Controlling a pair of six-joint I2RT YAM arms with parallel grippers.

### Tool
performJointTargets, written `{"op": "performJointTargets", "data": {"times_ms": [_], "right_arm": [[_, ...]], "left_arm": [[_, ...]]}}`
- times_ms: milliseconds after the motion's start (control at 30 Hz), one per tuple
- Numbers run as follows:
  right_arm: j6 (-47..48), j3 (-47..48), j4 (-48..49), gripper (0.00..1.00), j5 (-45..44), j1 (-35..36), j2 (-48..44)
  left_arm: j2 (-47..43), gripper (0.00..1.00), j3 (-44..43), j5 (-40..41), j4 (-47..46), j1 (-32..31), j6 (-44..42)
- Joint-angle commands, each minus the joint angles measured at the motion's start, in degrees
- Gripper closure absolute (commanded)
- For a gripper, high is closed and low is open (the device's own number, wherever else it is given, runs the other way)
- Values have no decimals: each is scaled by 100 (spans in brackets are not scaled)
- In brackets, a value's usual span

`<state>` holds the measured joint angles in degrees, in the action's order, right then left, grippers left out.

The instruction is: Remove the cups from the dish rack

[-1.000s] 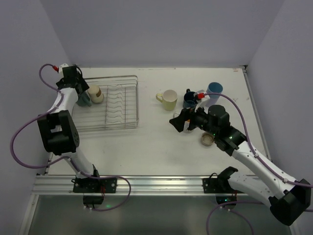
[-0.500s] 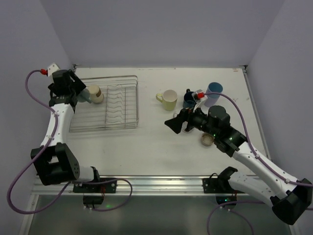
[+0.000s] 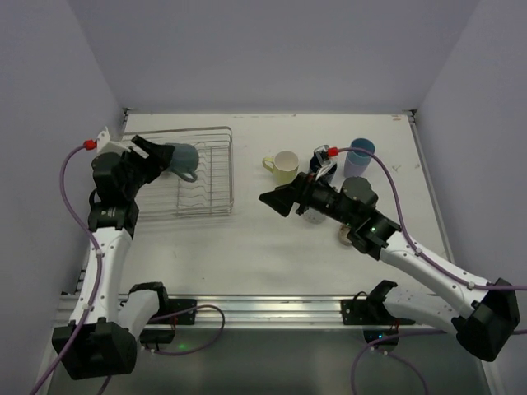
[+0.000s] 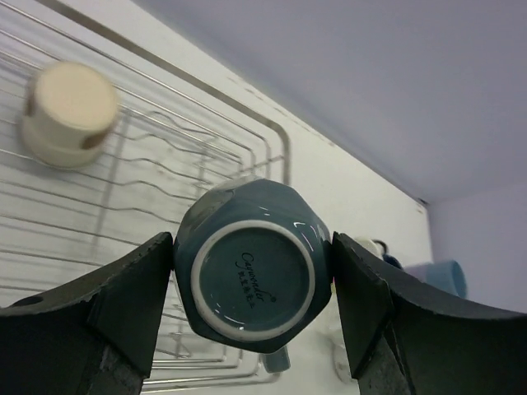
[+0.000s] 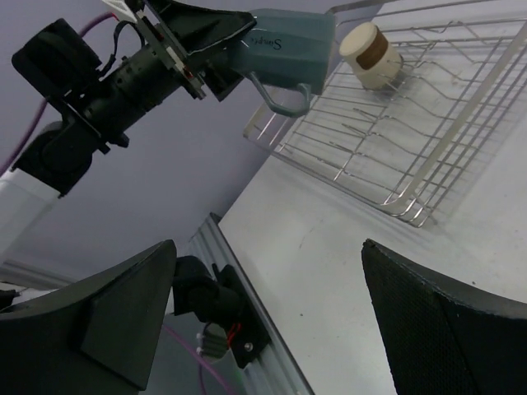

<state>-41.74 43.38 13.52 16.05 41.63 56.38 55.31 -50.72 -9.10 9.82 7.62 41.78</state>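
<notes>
Top view: my left gripper (image 3: 167, 156) is clamped on the teal mug (image 3: 184, 158), held on its side above the dish rack (image 3: 202, 196). My right gripper (image 3: 278, 200) hovers near the yellow mug (image 3: 286, 167).

Left wrist: fingers (image 4: 115, 304) press both sides of the mug, its base toward the camera. A tan cup (image 4: 68, 115) stands in the rack.

Right wrist: my fingers are wide apart with nothing between them.

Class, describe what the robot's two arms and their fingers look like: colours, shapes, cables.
The left arm and right arm have white links with black joints. A purple cable with a red tip loops along each. The fingers are broad, black and wedge-shaped, with a finely textured surface.
</notes>
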Motion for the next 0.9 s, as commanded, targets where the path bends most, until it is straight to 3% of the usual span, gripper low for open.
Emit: {"op": "performJointTargets", "data": {"times_ms": [0, 200, 633, 867], "right_arm": [[-589, -31, 827, 3, -181, 187, 303], [-1380, -320, 1608, 2, -778, 302, 734], [-2040, -506, 2322, 6, -683, 355, 1226], [-2295, -514, 2998, 32, -481, 390, 1498]], "left_arm": [[-476, 100, 508, -1391, -1517, -304, 961], [-749, 100, 1485, -2358, -3151, -911, 2166], [-794, 100, 2452, -2509, -4831, -1930, 3082], [-732, 100, 2681, -2359, -5157, -2572, 3205]]}}
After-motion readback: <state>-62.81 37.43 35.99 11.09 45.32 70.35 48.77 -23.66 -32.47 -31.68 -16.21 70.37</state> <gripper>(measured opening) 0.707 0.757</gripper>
